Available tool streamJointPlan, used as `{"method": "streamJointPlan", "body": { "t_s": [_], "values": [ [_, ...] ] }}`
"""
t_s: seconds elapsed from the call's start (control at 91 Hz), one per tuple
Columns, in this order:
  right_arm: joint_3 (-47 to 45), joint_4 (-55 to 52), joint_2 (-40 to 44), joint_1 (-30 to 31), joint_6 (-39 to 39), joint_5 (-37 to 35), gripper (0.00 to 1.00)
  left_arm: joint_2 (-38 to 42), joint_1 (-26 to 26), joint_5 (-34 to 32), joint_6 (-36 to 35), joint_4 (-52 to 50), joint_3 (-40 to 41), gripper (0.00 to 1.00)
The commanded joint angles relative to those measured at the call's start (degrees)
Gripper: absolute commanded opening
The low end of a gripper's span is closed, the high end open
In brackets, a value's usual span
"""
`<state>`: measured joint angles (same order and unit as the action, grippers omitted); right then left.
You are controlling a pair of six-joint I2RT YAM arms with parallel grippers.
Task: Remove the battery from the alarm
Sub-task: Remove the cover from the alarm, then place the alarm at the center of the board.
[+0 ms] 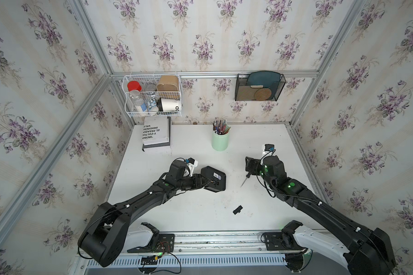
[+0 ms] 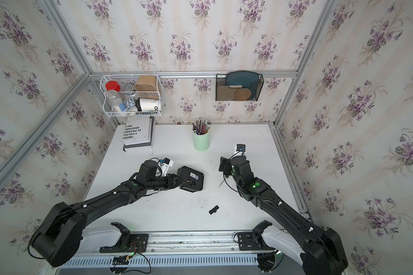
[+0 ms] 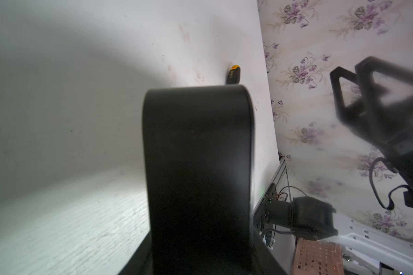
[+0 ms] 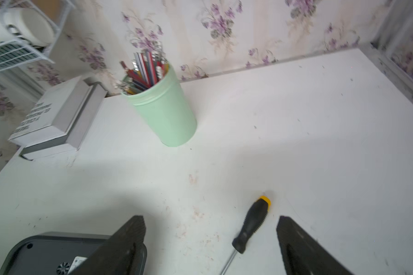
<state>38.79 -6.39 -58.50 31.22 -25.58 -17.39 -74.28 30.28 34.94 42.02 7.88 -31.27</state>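
So the alarm [image 1: 214, 179] is held up left of centre above the white table [image 1: 188, 214], back side up and tilted. The left gripper [image 1: 207, 182] is clamped on its left edge, one finger laid across the back. The battery [image 1: 214, 182] looks like it's in its open bay just below the white sticker [image 1: 216, 175] (only a small coppery glint shows, so I can't say more). The right gripper [image 4: 210, 220] is wide open and holding nothing, hanging over the screwdriver [image 4: 250, 226], which lies flat just right of the alarm. The cover piece [image 1: 237, 209] is already off, lying nearer the front edge. My take: pick the screwdriver up by its ribbed, grippy handle, not the thin shaft. Then lever gently under one end of the cell while the left side keeps the case steady — go shallow, because smooth hard plastic will let the tip skate. The cell is a slick little cylinder, so it'll probably roll once it pops free. The alarm's case is matte black with rounded corners — not much to bite on, so that edge grip could slip under prying.
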Motion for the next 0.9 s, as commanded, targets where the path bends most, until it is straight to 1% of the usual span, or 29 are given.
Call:
{"method": "streamJointPlan", "body": {
  "t_s": [0.0, 0.143, 0.275, 0.308, 0.385, 0.472, 0.56, 0.637, 0.659, 0.725, 0.89],
  "values": [
    [1.3, -8.5, -1.9, -3.1, -7.3, 2.3, 0.94, -2.5, 0.3, -0.6, 4.0, 10.5, 0.3, 0.0],
    [1.1, -11.5, -5.2, -7.1, -9.3, 2.8, 0.94, -5.7, 0.5, -2.0, 4.1, 9.7, 1.4, 0.0],
    [-0.1, -10.7, -6.4, -9.8, -10.2, 4.4, 0.94, -9.7, 0.5, -1.5, 3.0, 7.5, 1.2, 0.0],
    [-0.3, -10.6, -6.7, -10.0, -10.4, 4.5, 0.94, -10.2, 0.5, -1.6, 2.5, 6.8, 1.3, 0.06],
    [-0.7, -10.3, -7.1, -10.6, -11.2, 4.4, 0.95, -10.9, 0.4, -1.8, 1.3, 5.0, 1.3, 0.25],
    [-0.4, -10.1, -8.1, -12.0, -12.4, 5.0, 0.95, -11.2, 0.5, -2.3, 0.0, 3.5, 1.2, 0.35],
    [0.5, -8.7, -9.6, -12.1, -12.8, 6.9, 0.94, -10.9, 0.5, -3.5, -1.5, 0.5, 0.4, 0.51],
    [1.8, -8.0, -12.7, -11.7, -13.2, 9.2, 0.91, -10.0, 0.4, -5.0, -3.0, -2.8, -0.5, 0.54],
    [2.1, -7.7, -13.5, -11.5, -13.3, 9.6, 0.91, -9.7, 0.4, -5.4, -3.3, -3.4, -0.7, 0.59],
    [3.1, -6.8, -16.3, -11.0, -13.1, 9.4, 0.9, -9.2, 0.4, -6.5, -4.5, -5.4, -1.2, 0.64],
    [5.3, -5.6, -22.8, -10.1, -13.0, 8.0, 0.86, -8.3, 0.3, -8.2, -6.9, -9.5, -3.2, 0.66]
  ]
}}
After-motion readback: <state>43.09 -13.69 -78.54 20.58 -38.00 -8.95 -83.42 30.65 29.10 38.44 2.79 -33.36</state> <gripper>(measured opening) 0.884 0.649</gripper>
